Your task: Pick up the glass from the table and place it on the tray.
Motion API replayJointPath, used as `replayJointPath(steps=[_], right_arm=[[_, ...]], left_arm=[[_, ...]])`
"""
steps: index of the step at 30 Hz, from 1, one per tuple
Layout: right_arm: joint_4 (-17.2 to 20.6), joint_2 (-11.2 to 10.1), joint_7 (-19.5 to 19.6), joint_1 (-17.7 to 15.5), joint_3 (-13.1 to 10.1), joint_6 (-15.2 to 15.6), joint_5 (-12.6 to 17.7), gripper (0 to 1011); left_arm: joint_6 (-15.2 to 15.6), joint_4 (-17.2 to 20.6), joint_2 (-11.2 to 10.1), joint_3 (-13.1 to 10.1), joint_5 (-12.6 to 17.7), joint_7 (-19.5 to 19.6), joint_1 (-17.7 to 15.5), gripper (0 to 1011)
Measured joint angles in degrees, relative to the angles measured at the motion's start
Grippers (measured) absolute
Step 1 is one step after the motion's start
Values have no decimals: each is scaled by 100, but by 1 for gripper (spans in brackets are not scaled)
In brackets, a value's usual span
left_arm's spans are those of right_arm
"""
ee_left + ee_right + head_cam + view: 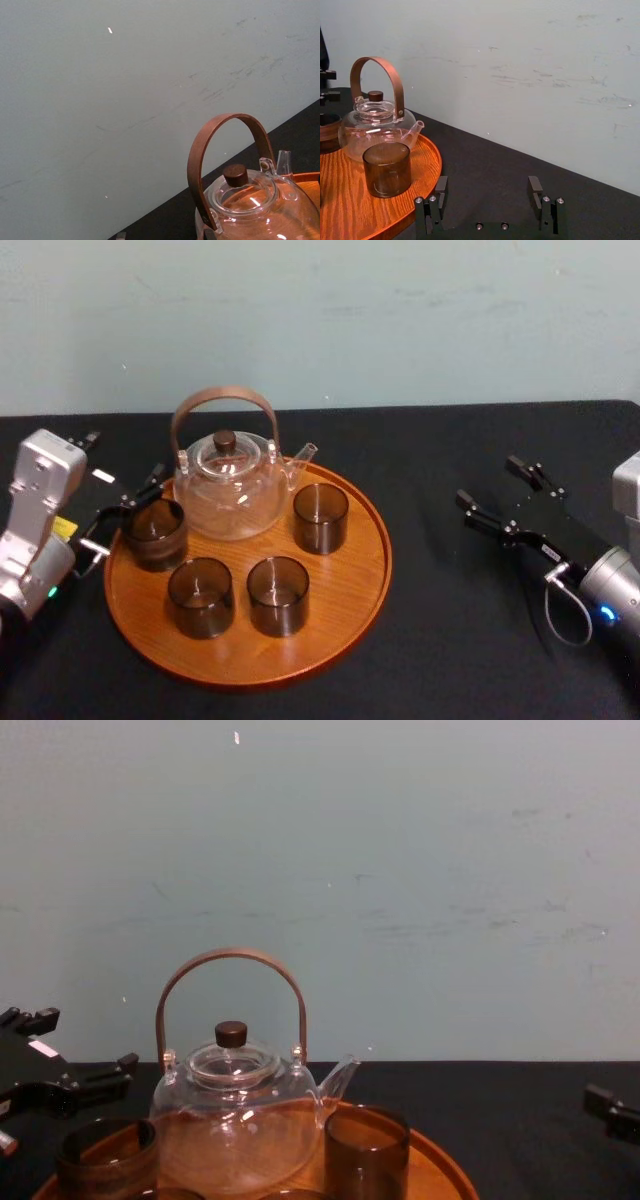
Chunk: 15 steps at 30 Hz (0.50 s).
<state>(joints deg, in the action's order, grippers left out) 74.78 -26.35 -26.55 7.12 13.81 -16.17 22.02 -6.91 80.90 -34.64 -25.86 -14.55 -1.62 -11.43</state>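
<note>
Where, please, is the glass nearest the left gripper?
In the head view, that glass stands on the tray's left edge, by the left gripper, left of the teapot.

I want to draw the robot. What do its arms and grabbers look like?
Both arms are silvery grey, ending in black two-fingered grippers. Behind the left gripper sit yellow and white stickers and a small green light. Behind the right gripper hangs a grey cable loop beside a blue light.

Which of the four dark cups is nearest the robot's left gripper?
The leftmost glass on the tray, left of the teapot: the open left gripper sits right beside it. The other three stand farther right.
</note>
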Motion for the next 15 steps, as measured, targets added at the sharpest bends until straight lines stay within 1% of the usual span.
replayJointPath(steps=[15], right_arm=[[-5, 6, -58, 30, 39, 0, 15, 1002]], left_arm=[[0, 0, 0, 0, 0, 0, 0, 1001]])
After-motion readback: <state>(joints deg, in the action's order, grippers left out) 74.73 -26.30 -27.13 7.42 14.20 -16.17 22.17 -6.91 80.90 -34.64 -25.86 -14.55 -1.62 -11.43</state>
